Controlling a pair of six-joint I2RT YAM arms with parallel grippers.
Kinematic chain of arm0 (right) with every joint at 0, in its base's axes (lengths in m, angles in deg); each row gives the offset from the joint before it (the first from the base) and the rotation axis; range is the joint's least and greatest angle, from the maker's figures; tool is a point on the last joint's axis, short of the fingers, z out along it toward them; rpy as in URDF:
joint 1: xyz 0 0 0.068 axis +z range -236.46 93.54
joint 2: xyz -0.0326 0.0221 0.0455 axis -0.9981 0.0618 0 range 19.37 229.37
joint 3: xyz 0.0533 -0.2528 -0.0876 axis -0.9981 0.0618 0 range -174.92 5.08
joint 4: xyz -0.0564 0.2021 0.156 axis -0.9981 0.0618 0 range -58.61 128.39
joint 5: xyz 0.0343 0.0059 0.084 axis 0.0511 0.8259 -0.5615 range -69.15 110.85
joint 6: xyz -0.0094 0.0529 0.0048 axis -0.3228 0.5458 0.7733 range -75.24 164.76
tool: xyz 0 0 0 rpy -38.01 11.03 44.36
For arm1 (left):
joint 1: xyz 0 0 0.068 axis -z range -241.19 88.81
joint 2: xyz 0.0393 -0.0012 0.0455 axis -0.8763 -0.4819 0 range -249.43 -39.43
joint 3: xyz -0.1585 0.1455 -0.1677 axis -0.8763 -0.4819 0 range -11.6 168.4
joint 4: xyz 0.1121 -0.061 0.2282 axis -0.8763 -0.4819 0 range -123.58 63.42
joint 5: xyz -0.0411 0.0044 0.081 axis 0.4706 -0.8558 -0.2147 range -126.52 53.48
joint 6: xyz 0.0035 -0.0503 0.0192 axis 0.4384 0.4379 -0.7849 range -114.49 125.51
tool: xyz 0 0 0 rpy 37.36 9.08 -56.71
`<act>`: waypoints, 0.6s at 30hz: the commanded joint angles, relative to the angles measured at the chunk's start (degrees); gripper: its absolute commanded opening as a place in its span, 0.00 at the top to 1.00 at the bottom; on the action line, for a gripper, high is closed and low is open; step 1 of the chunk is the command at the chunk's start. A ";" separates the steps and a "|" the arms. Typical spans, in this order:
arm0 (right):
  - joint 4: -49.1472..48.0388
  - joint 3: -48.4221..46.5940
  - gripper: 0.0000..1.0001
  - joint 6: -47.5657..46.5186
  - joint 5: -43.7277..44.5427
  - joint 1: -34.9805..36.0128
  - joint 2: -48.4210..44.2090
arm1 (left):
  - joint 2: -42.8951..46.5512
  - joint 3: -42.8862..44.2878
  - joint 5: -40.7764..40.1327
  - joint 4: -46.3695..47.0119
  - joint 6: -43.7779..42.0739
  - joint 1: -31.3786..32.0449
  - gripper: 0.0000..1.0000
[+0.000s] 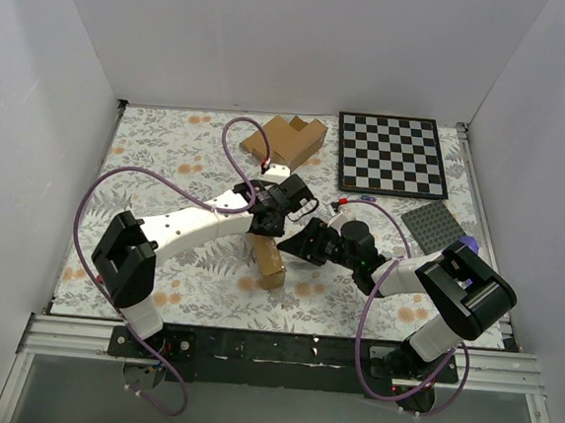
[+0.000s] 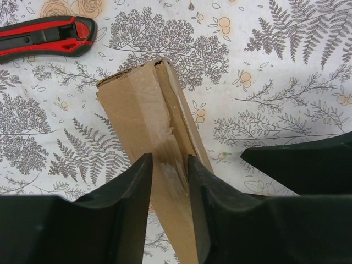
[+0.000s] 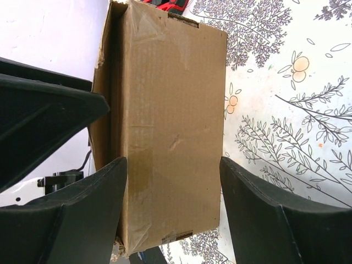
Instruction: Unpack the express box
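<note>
The express box (image 1: 270,265) is a small brown taped carton standing on edge on the floral table cover, between both arms. In the left wrist view my left gripper (image 2: 169,165) is closing on the upper taped edge of the box (image 2: 146,104). The cardboard fills the narrow gap between its fingers. In the right wrist view my right gripper (image 3: 173,165) spans the box's broad face (image 3: 170,93), one finger against each side. From above, the left gripper (image 1: 280,221) and the right gripper (image 1: 295,242) meet over the box.
A red and black utility knife (image 2: 47,34) lies on the cover beyond the box. A larger notched cardboard box (image 1: 284,140) stands at the back. A chessboard (image 1: 391,154) and a grey studded plate (image 1: 435,227) lie to the right. White walls enclose the table.
</note>
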 commanded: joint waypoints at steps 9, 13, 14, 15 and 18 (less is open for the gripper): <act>3.94 -0.56 0.27 -2.72 1.56 -0.19 0.82 | 5.61 -2.11 -2.10 0.07 -1.61 -0.29 1.00; 3.77 -0.47 0.27 -2.63 1.47 -0.19 0.82 | 7.71 -4.22 -1.40 1.66 -1.96 -0.29 1.00; 3.85 -0.38 0.27 -2.63 1.55 -0.19 0.82 | 8.24 -4.84 -1.31 2.09 -1.96 -0.20 1.00; 3.85 -0.38 0.27 -2.63 1.56 -0.19 0.82 | 9.55 -5.37 -1.22 3.06 -2.05 -0.29 1.00; 3.77 -0.21 0.27 -2.54 1.64 -0.19 0.65 | 11.67 -7.65 -1.92 4.64 -2.05 -0.29 1.00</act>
